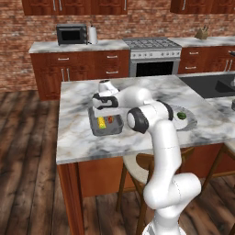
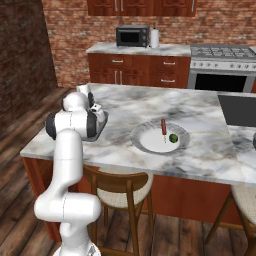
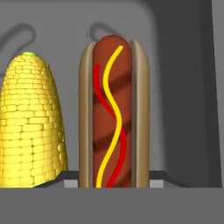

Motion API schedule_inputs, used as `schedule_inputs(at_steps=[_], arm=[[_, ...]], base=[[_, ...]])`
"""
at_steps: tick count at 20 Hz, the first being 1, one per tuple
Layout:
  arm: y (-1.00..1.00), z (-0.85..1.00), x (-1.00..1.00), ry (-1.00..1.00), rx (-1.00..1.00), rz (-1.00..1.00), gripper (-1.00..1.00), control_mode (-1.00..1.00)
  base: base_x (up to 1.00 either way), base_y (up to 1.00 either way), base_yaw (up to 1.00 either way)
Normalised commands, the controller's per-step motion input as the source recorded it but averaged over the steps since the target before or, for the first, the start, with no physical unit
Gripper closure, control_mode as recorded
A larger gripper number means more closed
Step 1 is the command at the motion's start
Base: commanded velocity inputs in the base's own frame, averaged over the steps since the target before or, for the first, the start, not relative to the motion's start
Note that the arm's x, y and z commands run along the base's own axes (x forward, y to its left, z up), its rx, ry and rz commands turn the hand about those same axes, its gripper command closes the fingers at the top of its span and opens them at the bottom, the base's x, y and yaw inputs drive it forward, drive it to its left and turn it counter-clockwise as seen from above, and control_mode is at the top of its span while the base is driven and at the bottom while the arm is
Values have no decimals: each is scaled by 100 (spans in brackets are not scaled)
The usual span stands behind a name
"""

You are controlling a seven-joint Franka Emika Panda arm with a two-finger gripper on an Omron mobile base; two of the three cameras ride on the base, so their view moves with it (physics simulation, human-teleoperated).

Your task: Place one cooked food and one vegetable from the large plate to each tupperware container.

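The marble island (image 1: 82, 137) carried everything, with brick walls, red-brown cabinets, a stove (image 1: 153, 57) and a microwave (image 1: 71, 34) behind it and plank flooring below. On the island, the arm bent down over a dark grey container (image 1: 106, 131) toward the island's left end, and inside that container lay a corn cob (image 3: 33, 122) and a hot dog (image 3: 113, 113) side by side, close but apart. The gripper (image 1: 102, 103) hovered just above the container; from the hand camera the hot dog sat right below it, yet whether the fingers had any hold on the bun could not be told, and their spread looked narrow at best. The large plate (image 2: 145, 145) sat well to the right of the container, holding a thin reddish sausage stick (image 2: 163, 127) and a small green ball (image 2: 173, 138) beside it. The judgement here: this tub looked served, so a clean lift straight up, clear of the rim, mattered before swinging toward the plate for the stick.
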Motion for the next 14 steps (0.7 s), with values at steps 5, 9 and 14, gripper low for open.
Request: schedule_inputs(at_steps=[5, 9, 14], arm=[[0, -1, 5, 0, 0, 0, 100, -100], [0, 0, 0, 0, 0, 0, -100, -100], [0, 0, 0, 0, 0, 0, -100, -100]], base=[[0, 0, 0], [0, 0, 0], [0, 0, 0]])
